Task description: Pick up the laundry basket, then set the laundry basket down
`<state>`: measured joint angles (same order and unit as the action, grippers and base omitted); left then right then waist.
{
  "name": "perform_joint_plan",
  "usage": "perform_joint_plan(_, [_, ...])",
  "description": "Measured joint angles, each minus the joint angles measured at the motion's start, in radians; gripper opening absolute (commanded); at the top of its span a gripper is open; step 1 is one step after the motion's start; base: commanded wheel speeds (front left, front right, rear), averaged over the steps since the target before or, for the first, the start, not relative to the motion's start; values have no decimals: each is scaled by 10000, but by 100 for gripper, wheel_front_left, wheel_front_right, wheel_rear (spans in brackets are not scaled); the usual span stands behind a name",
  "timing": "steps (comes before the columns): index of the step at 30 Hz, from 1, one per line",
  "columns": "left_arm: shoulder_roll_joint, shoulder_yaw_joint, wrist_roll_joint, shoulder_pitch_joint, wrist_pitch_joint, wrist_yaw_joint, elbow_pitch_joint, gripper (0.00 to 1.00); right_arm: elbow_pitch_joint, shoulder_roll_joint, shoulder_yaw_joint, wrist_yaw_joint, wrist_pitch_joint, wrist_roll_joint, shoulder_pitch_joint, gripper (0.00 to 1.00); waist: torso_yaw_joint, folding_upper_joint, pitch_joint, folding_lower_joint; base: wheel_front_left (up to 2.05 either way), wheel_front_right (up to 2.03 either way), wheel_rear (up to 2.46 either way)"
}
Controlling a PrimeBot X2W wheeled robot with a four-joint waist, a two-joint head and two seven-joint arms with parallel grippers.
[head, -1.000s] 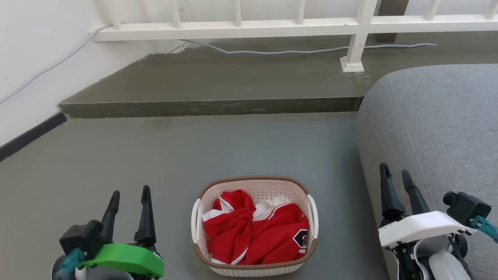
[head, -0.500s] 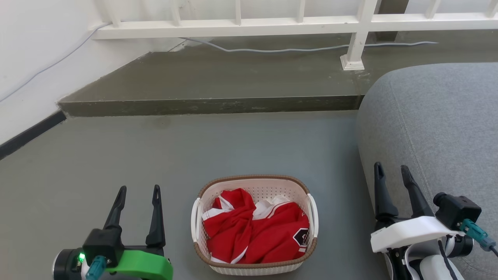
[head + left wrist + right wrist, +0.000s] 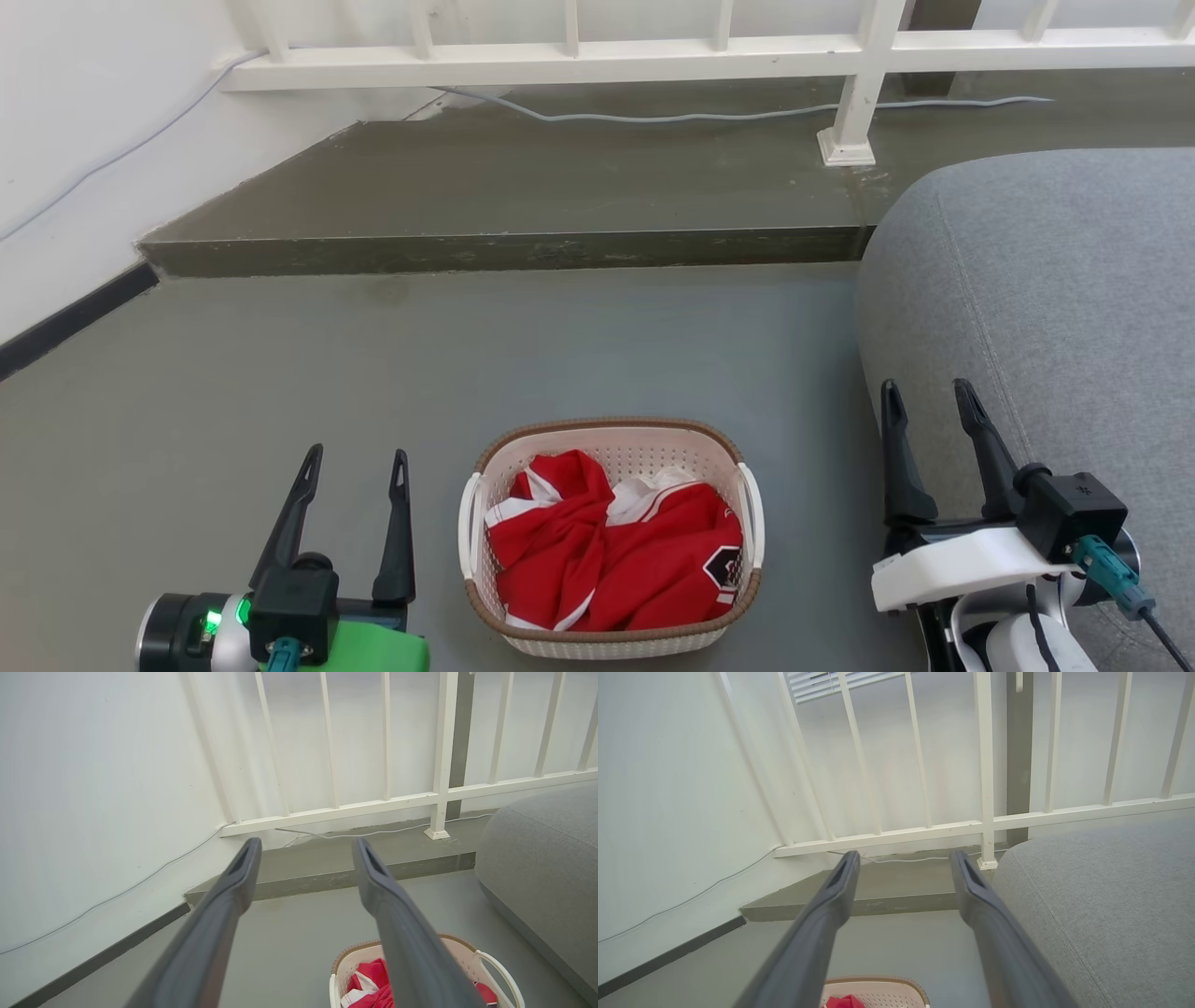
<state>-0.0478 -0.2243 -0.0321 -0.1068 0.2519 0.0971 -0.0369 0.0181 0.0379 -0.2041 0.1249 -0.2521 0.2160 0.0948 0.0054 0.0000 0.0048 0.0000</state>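
Cream perforated laundry basket (image 3: pixel 611 541), brown woven rim; red clothes (image 3: pixel 616 551) inside.

Bright, even daylight, soft shadows; wrist views bend straight lines at edges.

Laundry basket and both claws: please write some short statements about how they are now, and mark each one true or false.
1. The laundry basket stands on the grey floor. True.
2. The laundry basket is empty. False: a red and white garment lies in it.
3. The left claw and the right claw are both open. True.
4. The left claw grips a basket handle. False: it is beside the basket, not touching it.
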Motion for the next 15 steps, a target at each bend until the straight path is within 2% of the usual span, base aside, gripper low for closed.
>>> perform_joint_plan(15, [0, -31, -86, -2, 0, 2, 134, 100, -2, 8, -54, 2, 0, -6, 130, 100, 17, 0, -62, 0, 0, 0, 0])
